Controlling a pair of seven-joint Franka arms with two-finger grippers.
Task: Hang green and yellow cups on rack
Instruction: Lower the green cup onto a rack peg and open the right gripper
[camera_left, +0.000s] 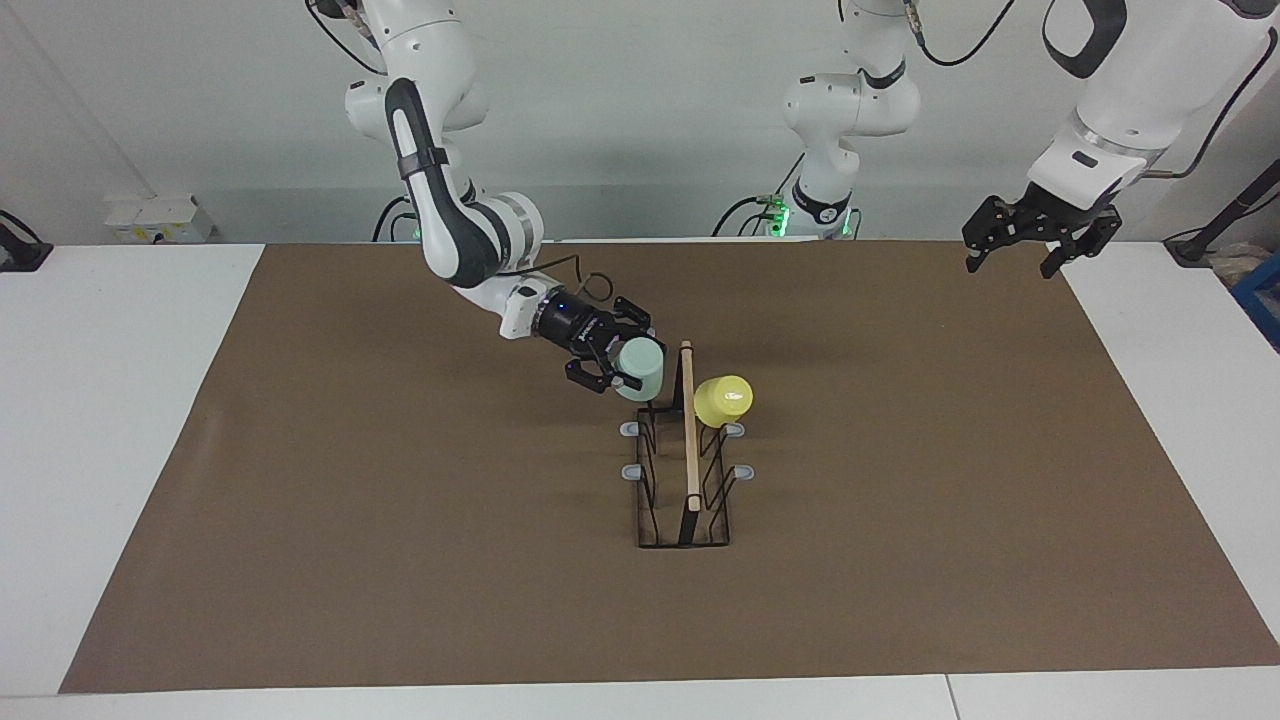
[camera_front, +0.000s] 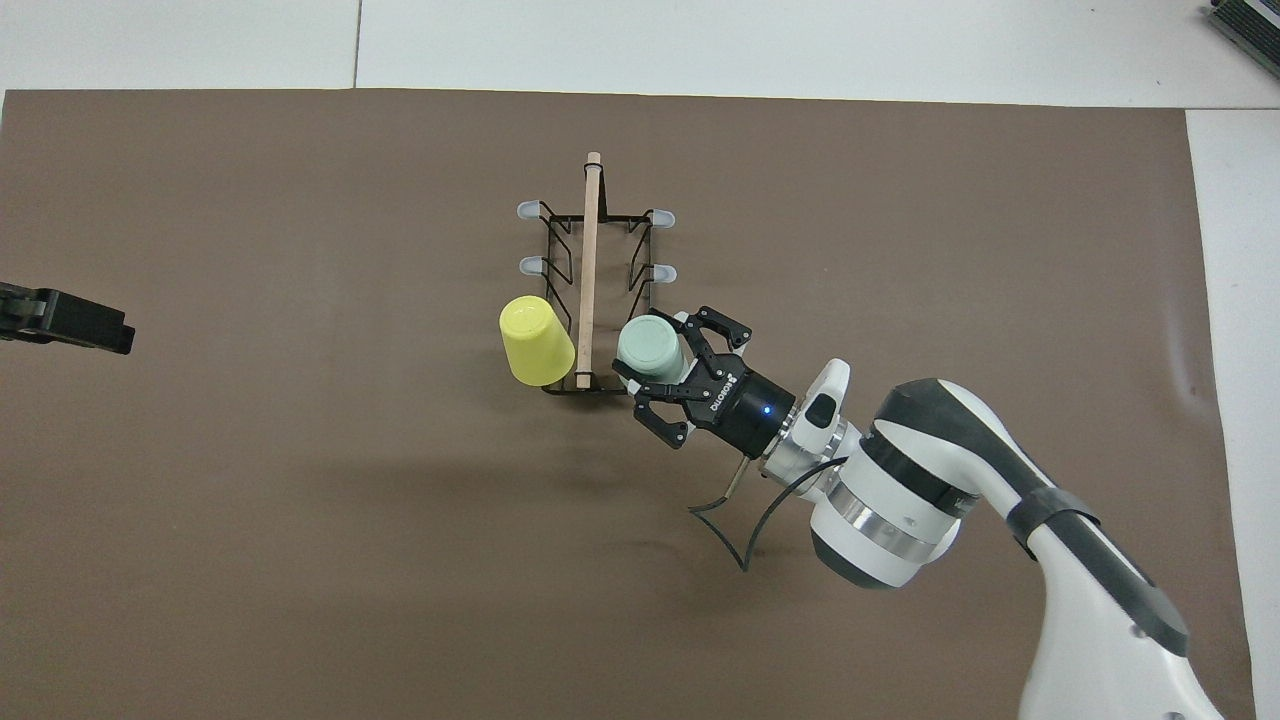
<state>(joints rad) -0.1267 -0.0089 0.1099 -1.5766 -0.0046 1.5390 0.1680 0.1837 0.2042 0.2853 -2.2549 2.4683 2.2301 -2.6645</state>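
The black wire rack (camera_left: 690, 470) (camera_front: 590, 250) with a wooden rod along its top stands mid-table. A yellow cup (camera_left: 724, 399) (camera_front: 535, 340) hangs upside down on the prong nearest the robots, on the side toward the left arm's end. My right gripper (camera_left: 625, 366) (camera_front: 666, 362) is shut on the mint green cup (camera_left: 641, 368) (camera_front: 650, 345). It holds the cup bottom up over the rack's near corner toward the right arm's end, just beside the rod. My left gripper (camera_left: 1010, 264) (camera_front: 118, 335) waits open in the air over the mat's edge.
A brown mat (camera_left: 400, 520) covers most of the white table (camera_left: 120, 400). Several grey-tipped prongs (camera_left: 630, 471) (camera_front: 663, 272) stand bare. A black cable (camera_front: 735, 520) loops down from the right wrist.
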